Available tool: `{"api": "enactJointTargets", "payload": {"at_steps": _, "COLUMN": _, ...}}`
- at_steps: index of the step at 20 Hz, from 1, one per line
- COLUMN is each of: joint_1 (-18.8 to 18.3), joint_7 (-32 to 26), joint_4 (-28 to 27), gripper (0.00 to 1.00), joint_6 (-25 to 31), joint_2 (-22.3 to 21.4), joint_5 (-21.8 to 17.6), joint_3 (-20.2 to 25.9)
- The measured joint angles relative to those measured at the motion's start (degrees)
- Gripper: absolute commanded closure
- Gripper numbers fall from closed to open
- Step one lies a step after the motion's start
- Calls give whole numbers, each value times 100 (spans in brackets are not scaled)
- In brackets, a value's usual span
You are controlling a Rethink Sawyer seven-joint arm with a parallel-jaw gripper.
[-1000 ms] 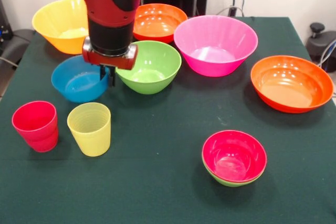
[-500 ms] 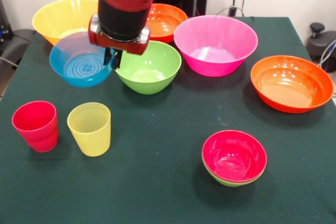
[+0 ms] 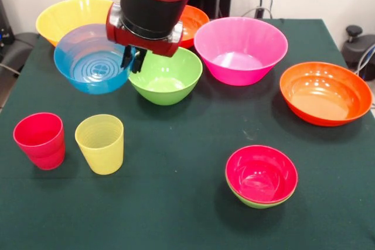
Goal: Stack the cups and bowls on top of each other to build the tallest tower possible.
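Observation:
My gripper (image 3: 133,61) is shut on the right rim of the blue bowl (image 3: 91,65) and holds it tilted in the air, above the table's left part. The tower (image 3: 261,176) stands at the front right: a red bowl nested in a small light-green bowl. The red cup (image 3: 40,140) and the translucent yellow cup (image 3: 100,143) stand upright at the front left, below the held bowl. A green bowl (image 3: 167,75) sits just right of the gripper.
A yellow-orange bowl (image 3: 67,16) is at the back left, partly behind the blue bowl. An orange bowl (image 3: 190,20) is behind the arm, a large pink bowl (image 3: 240,50) is at the back middle, and a wide orange bowl (image 3: 325,92) is at the right.
The gripper took the blue bowl by its rim and lifted it off the table. Arm and bowl have risen and shifted a little to the right.

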Motion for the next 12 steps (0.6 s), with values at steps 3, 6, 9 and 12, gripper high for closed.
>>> {"api": "enactJointTargets", "payload": {"at_steps": 3, "joint_1": 82, "joint_7": 0, "joint_4": -141, "gripper": 100, "joint_6": 0, "joint_2": 49, "joint_5": 70, "joint_3": 2}}
{"api": "enactJointTargets", "payload": {"at_steps": 6, "joint_1": 174, "joint_7": 0, "joint_4": -248, "gripper": 100, "joint_6": 0, "joint_2": 141, "joint_5": 177, "joint_3": 1}}
{"api": "enactJointTargets", "payload": {"at_steps": 9, "joint_1": 277, "joint_7": 0, "joint_4": -304, "gripper": 100, "joint_6": -1, "joint_2": 265, "joint_5": 245, "joint_3": -3}}
{"api": "enactJointTargets", "payload": {"at_steps": 12, "joint_1": 405, "joint_7": 19, "joint_4": -359, "gripper": 100, "joint_6": -57, "joint_2": 438, "joint_5": 358, "joint_3": -7}}
